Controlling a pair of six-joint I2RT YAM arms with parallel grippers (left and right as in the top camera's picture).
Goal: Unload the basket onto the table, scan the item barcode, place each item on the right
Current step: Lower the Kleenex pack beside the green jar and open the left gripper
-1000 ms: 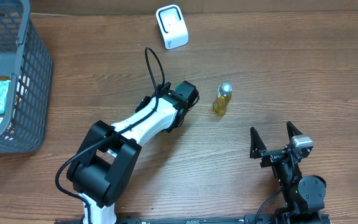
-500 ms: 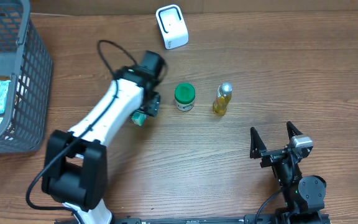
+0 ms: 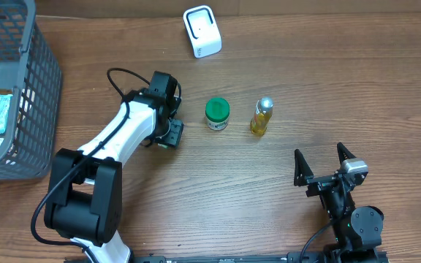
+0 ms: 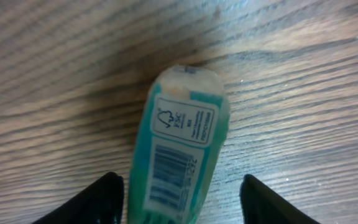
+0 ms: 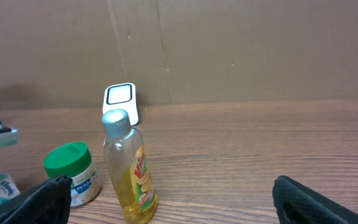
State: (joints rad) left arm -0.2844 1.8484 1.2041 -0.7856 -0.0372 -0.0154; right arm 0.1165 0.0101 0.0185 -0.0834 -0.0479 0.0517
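- Left gripper [image 4: 182, 186] is over the worktop [image 3: 305, 73], left of centre, pointing down at a teal tissue pack [image 4: 179, 143].
- The pack lies on the wood between the 2 fingers [image 4: 98, 202]. Jaws are partly spread: the left finger is just beside the pack and the right finger clearly stands off it, so no clamp.
- Barcode [image 4: 166, 177] faces up toward the left wrist camera, on the end of the pack nearest the gripper, with a white label panel above it.
- In the overhead view the pack is mostly hidden under the left gripper. The right wrist view catches its corner at lower left.
- White scanner [image 3: 202, 31] stands at the far edge of the worktop, well apart from the pack.
- Green-lidded jar [image 3: 217, 114] stands upright just right of the left gripper, not touching.
- Yellow bottle [image 3: 262, 117] with a silver cap stands upright near the jar, to its right.
- Right gripper [image 3: 322, 161] sits at the near right edge, jaws wide, nothing in them, well apart from the bottle.
- Grey basket [image 3: 35, 88] is at the far left with packaged goods inside.
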